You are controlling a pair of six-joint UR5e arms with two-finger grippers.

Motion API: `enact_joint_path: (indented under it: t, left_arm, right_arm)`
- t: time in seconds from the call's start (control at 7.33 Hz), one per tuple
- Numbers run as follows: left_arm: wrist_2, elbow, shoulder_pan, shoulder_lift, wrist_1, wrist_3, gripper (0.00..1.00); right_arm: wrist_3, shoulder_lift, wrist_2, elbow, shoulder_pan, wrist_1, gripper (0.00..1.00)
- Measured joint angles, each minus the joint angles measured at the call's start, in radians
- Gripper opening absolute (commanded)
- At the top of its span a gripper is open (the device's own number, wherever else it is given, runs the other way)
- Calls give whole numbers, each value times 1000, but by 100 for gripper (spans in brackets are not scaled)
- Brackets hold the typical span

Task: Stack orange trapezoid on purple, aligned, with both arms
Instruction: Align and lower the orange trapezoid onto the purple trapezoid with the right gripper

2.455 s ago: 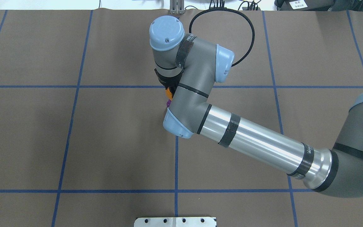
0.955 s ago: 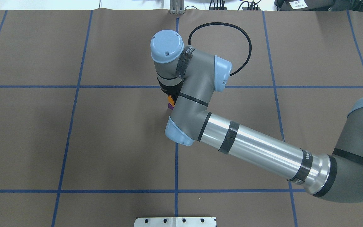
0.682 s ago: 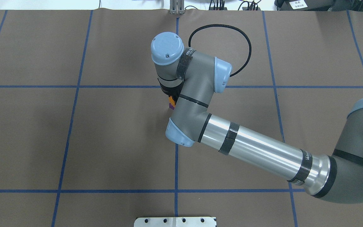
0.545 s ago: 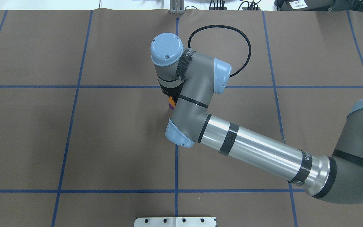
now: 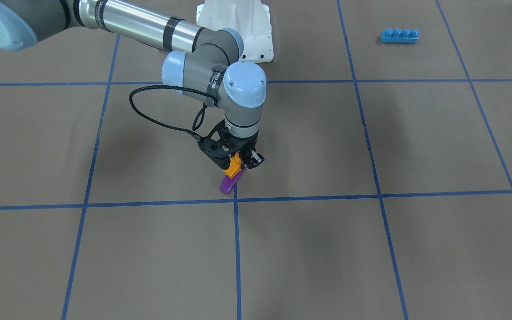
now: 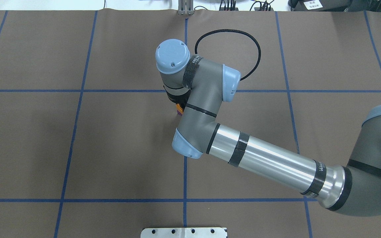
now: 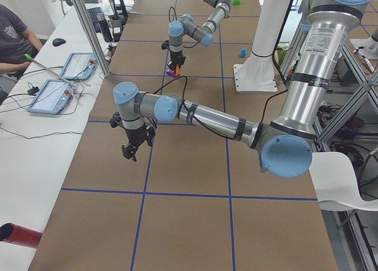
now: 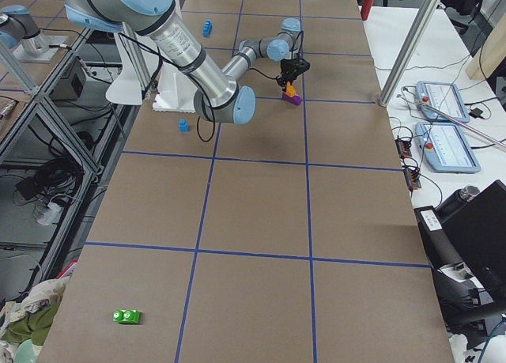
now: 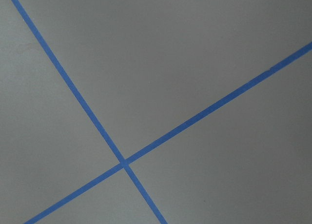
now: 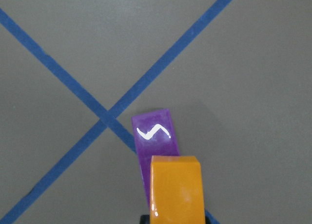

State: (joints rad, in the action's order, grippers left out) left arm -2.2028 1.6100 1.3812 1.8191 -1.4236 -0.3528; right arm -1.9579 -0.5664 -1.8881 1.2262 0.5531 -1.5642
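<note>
My right gripper (image 5: 237, 162) is shut on the orange trapezoid (image 5: 233, 168) near the table's middle. It holds the trapezoid against the rear end of the purple brick (image 5: 230, 183), which lies by a blue tape crossing. In the right wrist view the orange trapezoid (image 10: 175, 191) overlaps the near end of the purple brick (image 10: 155, 134); I cannot tell if it is pressed home. From overhead only slivers of orange (image 6: 179, 106) and purple (image 6: 178, 113) show beside the wrist. My left gripper (image 7: 131, 150) hangs over bare table far away; it is wide open.
A long blue four-stud brick (image 5: 399, 35) lies near the white base pedestal (image 5: 238, 26). A small blue brick (image 8: 183, 126) sits by the pedestal. A green brick (image 8: 126, 316) lies far off. A black cable (image 6: 236, 33) loops from the right wrist.
My right gripper has come down with the orange trapezoid, closing the gap to the purple brick. In the last half second the wrist shifted slightly left.
</note>
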Motion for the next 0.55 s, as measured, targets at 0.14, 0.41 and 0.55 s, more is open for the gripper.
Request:
enact_joint_path:
  t: [0.14, 0.41, 0.55]
  left_arm:
    - [0, 0, 0, 0, -1, 0, 100]
    - [0, 0, -1, 0, -5, 0, 100]
    - [0, 0, 0, 0, -10, 0, 100]
  right_arm:
    - [2, -1, 0, 0, 1, 5, 100]
    - [1, -4, -2, 4, 9, 28, 100]
    - [2, -4, -8, 11, 19, 32, 100]
